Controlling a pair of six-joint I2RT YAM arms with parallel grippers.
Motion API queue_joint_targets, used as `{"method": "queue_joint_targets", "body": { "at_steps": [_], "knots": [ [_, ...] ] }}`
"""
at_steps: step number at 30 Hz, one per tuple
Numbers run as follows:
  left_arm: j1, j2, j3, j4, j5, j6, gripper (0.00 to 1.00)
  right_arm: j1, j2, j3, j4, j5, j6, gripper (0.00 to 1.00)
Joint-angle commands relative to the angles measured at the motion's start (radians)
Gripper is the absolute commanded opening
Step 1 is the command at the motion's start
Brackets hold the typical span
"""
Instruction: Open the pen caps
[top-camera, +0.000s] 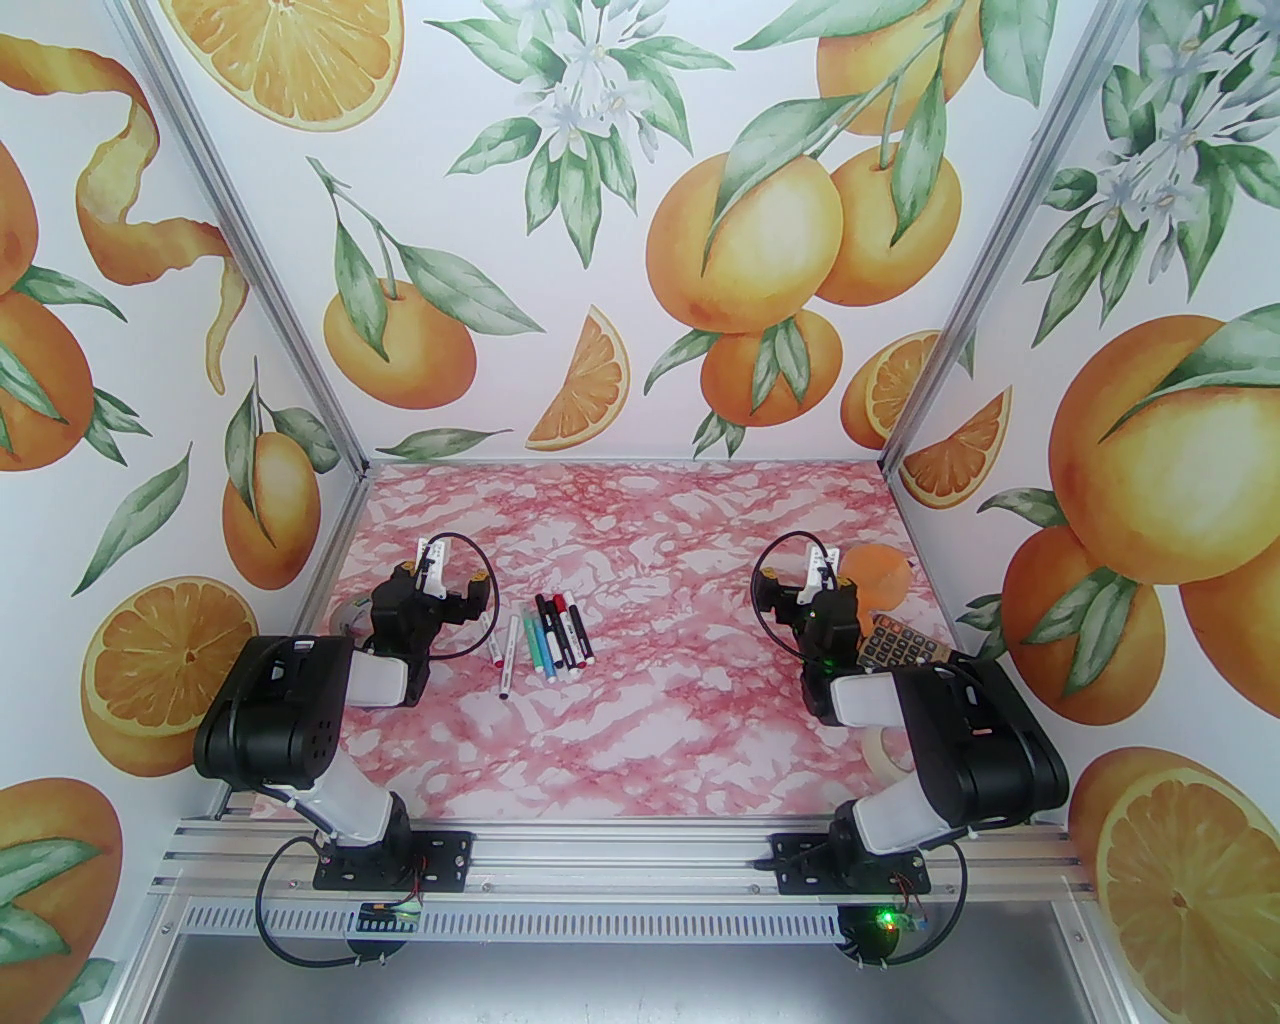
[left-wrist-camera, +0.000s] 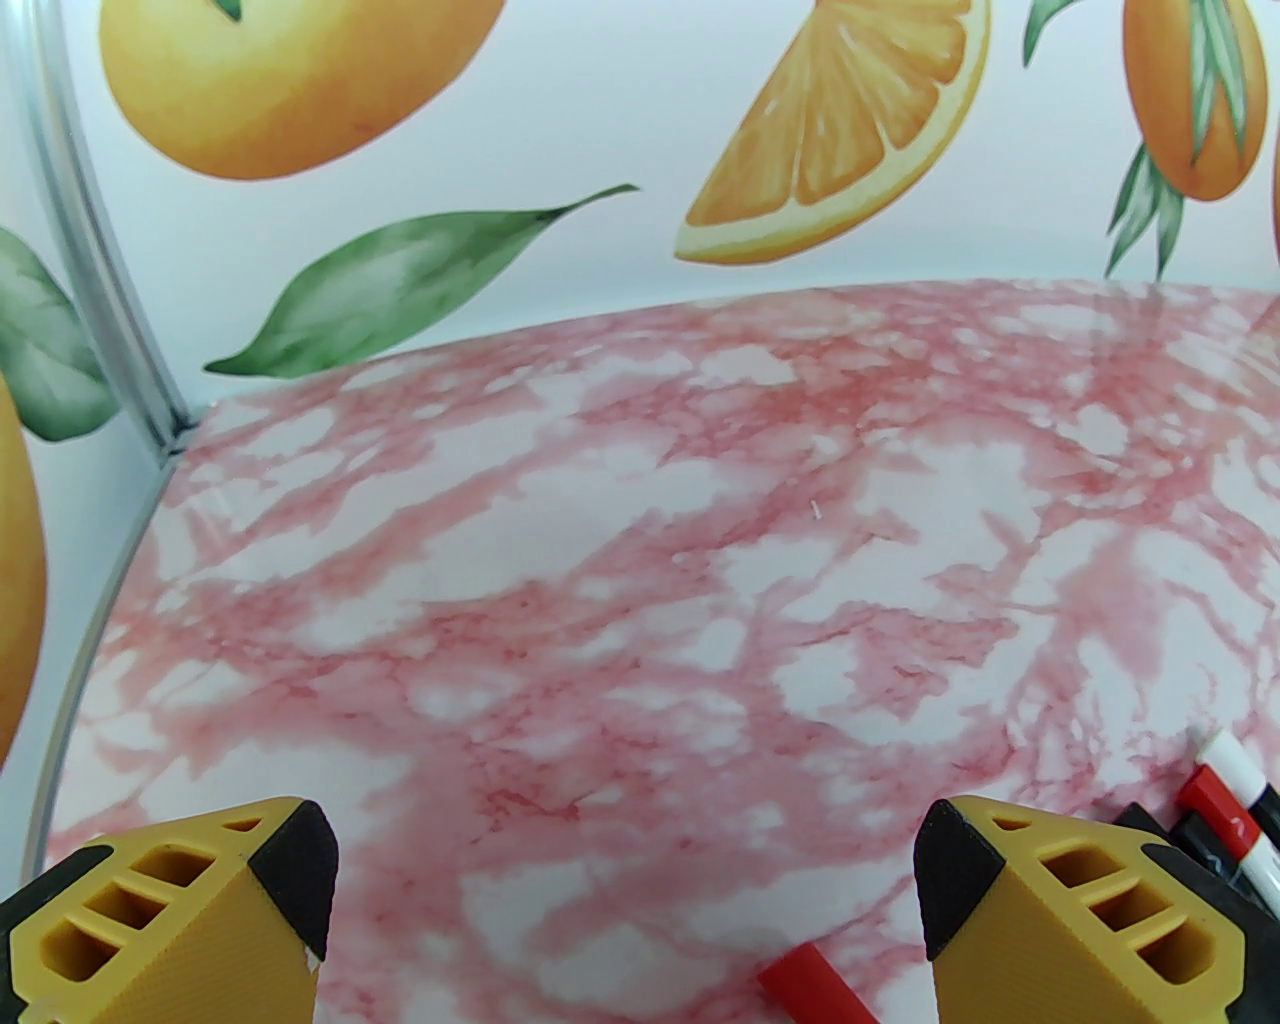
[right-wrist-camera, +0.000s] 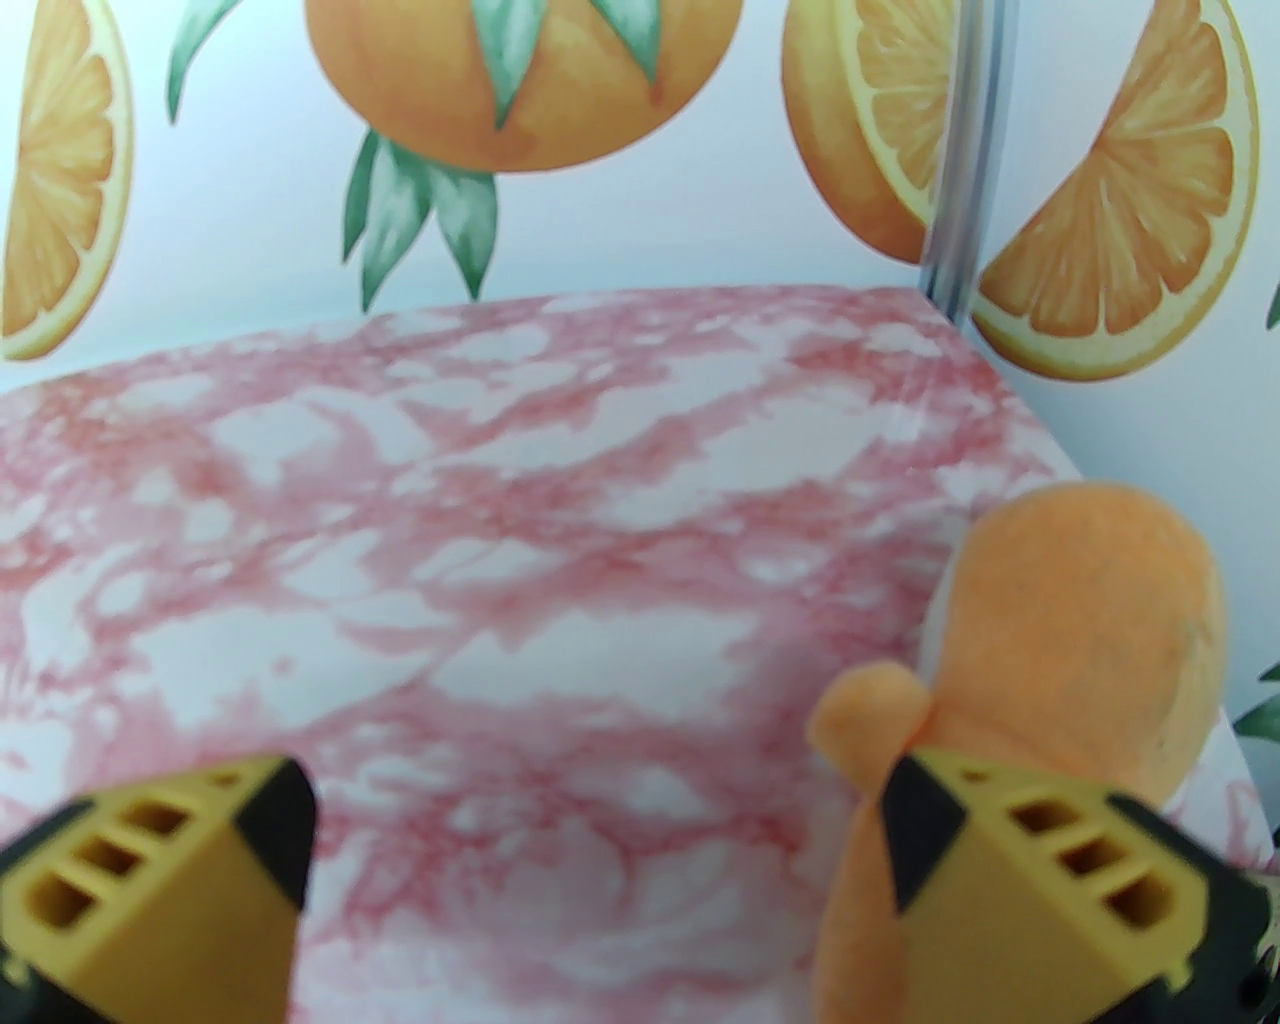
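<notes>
Several pens (top-camera: 545, 640) lie side by side on the pink marbled table, between the two arms and nearer the left one. Most have white barrels, one is green, and their pen caps (top-camera: 571, 604) are red or black and sit on the pen ends. My left gripper (top-camera: 442, 572) hovers open just left of the cluster. In the left wrist view a red pen cap (left-wrist-camera: 810, 985) lies low between the yellow fingers (left-wrist-camera: 290, 880), and more capped pens (left-wrist-camera: 1230, 800) show at the right edge. My right gripper (top-camera: 806, 575) is open over bare table, far right of the pens.
An orange plush toy (top-camera: 880, 580) stands right beside my right gripper, touching its right finger (right-wrist-camera: 1000, 880) in the wrist view. A calculator (top-camera: 895, 645) and a tape roll (top-camera: 888, 752) lie near the right arm. A grey object (top-camera: 345, 612) sits behind the left arm.
</notes>
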Motion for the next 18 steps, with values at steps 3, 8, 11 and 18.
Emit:
{"method": "queue_joint_targets", "body": {
  "at_steps": [3,8,11,18],
  "knots": [
    [0.003,-0.008,-0.008,0.038,0.020,-0.007,1.00,-0.012,-0.006,-0.024,0.065,-0.031,0.002,1.00],
    [0.003,-0.013,-0.013,0.041,0.014,-0.007,1.00,-0.011,-0.005,-0.026,0.070,-0.034,0.002,1.00],
    [0.003,-0.015,-0.013,0.037,0.016,-0.006,1.00,-0.013,-0.010,-0.021,0.056,-0.033,0.000,1.00],
    [0.003,-0.036,-0.024,0.041,0.008,-0.006,1.00,-0.012,-0.063,0.008,-0.045,-0.037,0.001,1.00]
  ]
}}
